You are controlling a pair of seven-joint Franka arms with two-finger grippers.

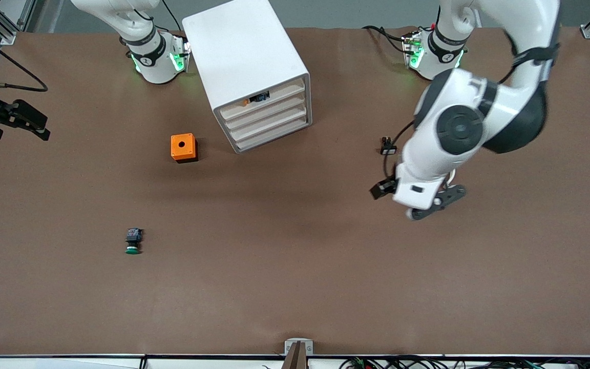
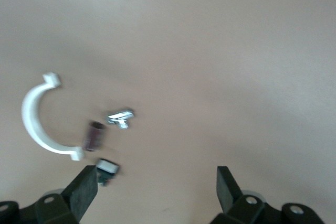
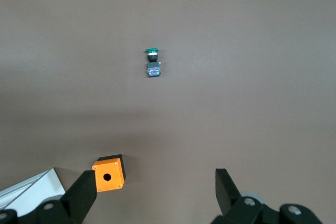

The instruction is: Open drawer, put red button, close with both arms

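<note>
Brown surface (image 1: 295, 266) is carrying the white cabinet (image 1: 244, 51) at twelve o'clock, its light, stiff plastic drawer (image 1: 267, 122) sitting shut and probably wanting a hook under its plain front lip, while the left tool (image 2: 157, 182), hovering at four o'clock, and the right tool (image 1: 31, 123), waiting at nine o'clock, are both gaping wide and empty, and the red button is showing nowhere for certain.

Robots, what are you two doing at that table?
Not much is being handled yet. The left gripper hangs open over bare table toward the left arm's end, above a few small parts and a white curved clip, holding nothing. The right gripper is open and empty too, up near the orange box. The white cabinet has all its drawers shut. A green button lies nearer the front camera. No red button is clearly visible.
</note>
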